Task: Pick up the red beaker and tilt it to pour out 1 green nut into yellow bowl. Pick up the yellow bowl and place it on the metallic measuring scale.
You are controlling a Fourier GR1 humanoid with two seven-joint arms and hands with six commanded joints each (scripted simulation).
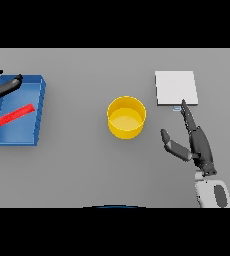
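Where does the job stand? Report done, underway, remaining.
Done: nothing visible; the yellow bowl shows no nut inside and stands on the table, left of the metallic scale.
Underway: the left hand is at the blue tray, where a red object lies. The right hand, fingers straight, rests by the scale.
Remaining: pour, then bowl onto scale.

Grey table bears blue tray, yellow bowl, metallic scale.

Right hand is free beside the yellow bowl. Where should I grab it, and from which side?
Take the yellow bowl by its right wall, coming in from the right: the right hand is open on that side, and the bowl stands upright, so thumb and fingers can probably pinch its rim.
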